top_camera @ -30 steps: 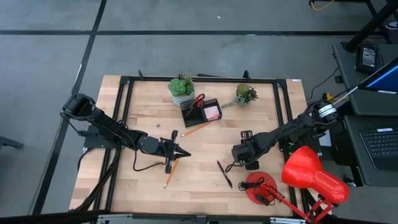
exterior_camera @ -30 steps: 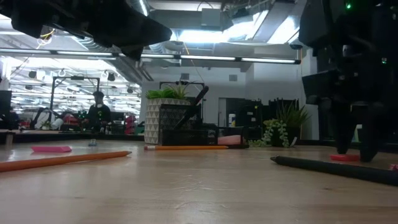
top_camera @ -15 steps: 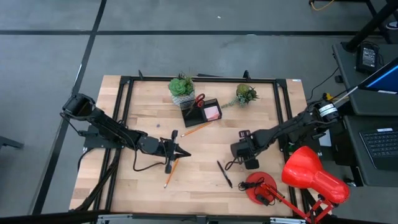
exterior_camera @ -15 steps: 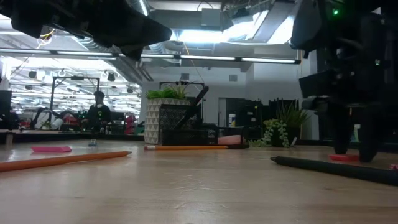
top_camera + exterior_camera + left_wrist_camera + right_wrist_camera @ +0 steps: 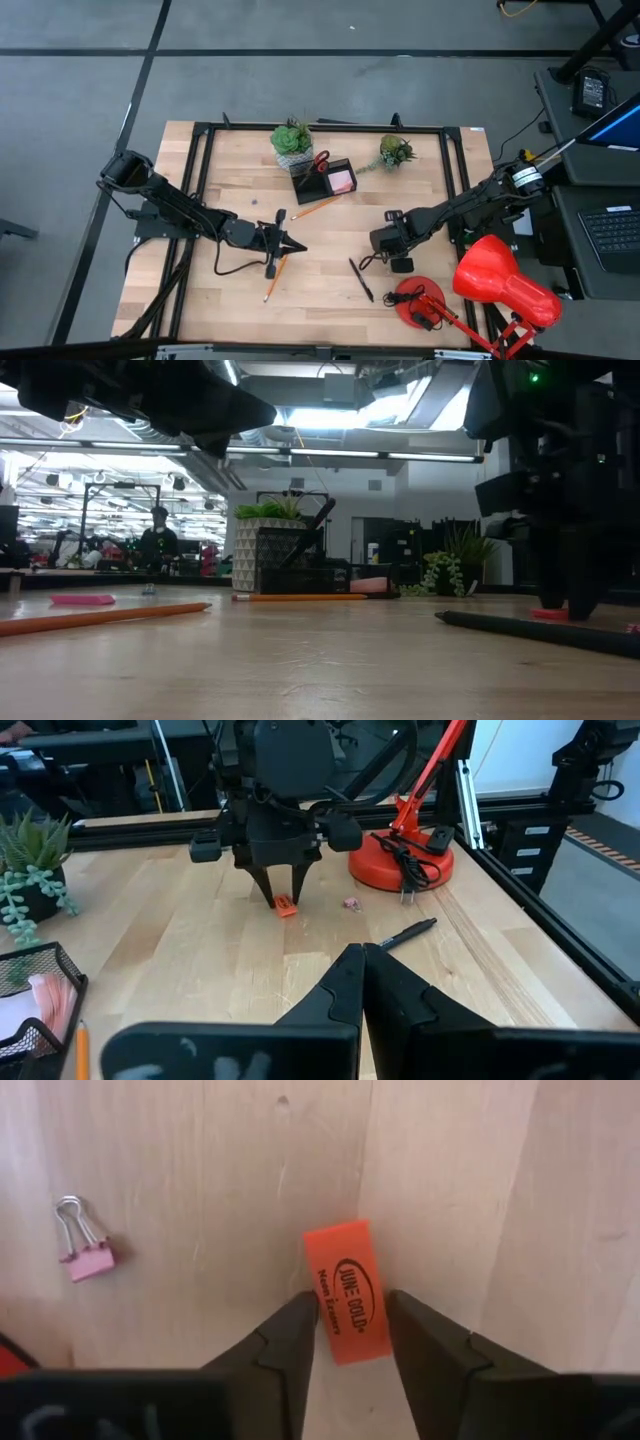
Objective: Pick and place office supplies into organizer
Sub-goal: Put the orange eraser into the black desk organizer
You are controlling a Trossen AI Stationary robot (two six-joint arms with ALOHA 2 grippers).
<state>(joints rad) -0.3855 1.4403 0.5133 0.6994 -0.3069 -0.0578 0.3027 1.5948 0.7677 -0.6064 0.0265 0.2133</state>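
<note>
An orange-red eraser (image 5: pixel 345 1285) lies flat on the wooden table right of centre. My right gripper (image 5: pixel 350 1308) points down over it, open, one finger on each long side near one end; it also shows in the high view (image 5: pixel 388 244). My left gripper (image 5: pixel 295 245) hangs shut and empty above the table's middle, near an orange pencil (image 5: pixel 275 278). The black organizer (image 5: pixel 325 178) stands at the far middle, holding red-handled scissors (image 5: pixel 321 160) and a pink pad (image 5: pixel 342 181). A second pencil (image 5: pixel 318 207) and a black pen (image 5: pixel 361 279) lie on the table. My right gripper comes from above, pointing down, its fingers (image 5: pixel 300 1320) across the eraser and close against its two long sides (image 5: pixel 318 1295). Whether they touch it I cannot tell. The eraser lies flat on the table.
A pink binder clip (image 5: pixel 82 1252) lies near the eraser. The red desk lamp (image 5: pixel 500 285) and its base (image 5: pixel 418 300) stand at the near right. Two potted plants (image 5: pixel 292 140) (image 5: pixel 395 152) flank the organizer. A black frame runs around the table.
My right gripper has tipped slightly and shifted a little toward the table's left over the eraser, and its fingers have drawn closer together. The eraser has stayed where it was.
</note>
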